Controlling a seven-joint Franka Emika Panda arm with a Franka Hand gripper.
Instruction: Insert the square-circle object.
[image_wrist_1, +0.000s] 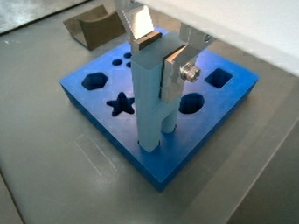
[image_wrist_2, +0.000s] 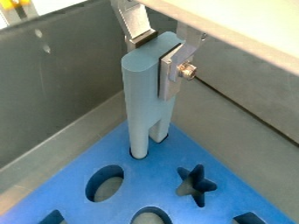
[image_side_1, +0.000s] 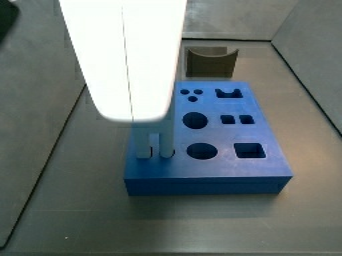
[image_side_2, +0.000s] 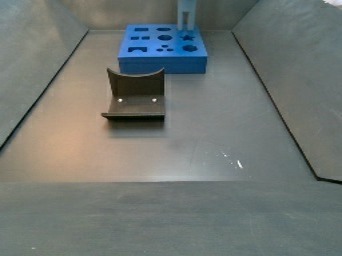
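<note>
The square-circle object (image_wrist_1: 152, 101) is a light-blue bar held upright, and it also shows in the wrist view (image_wrist_2: 149, 92). My gripper (image_wrist_1: 162, 54) is shut on its upper end, one silver finger (image_wrist_1: 143, 33) on each side, as in the wrist view (image_wrist_2: 159, 54). Its two prongs (image_wrist_2: 142, 144) reach down to the dark blue block (image_wrist_1: 216, 96) near one corner and seem to enter holes there; how deep is unclear. In a side view the prongs (image_side_1: 154, 145) stand at the block's (image_side_1: 214, 165) left side under my hand's white housing, which hides the fingers. The peg (image_side_2: 186, 15) also shows far back in a side view.
The block (image_wrist_2: 222, 206) has star (image_wrist_1: 121, 106), hexagon, round and square holes. A dark grey U-notched box (image_side_1: 207, 60) stands behind the block and shows apart from it in a side view (image_side_2: 135, 97). Grey walls enclose the floor (image_side_2: 201, 150).
</note>
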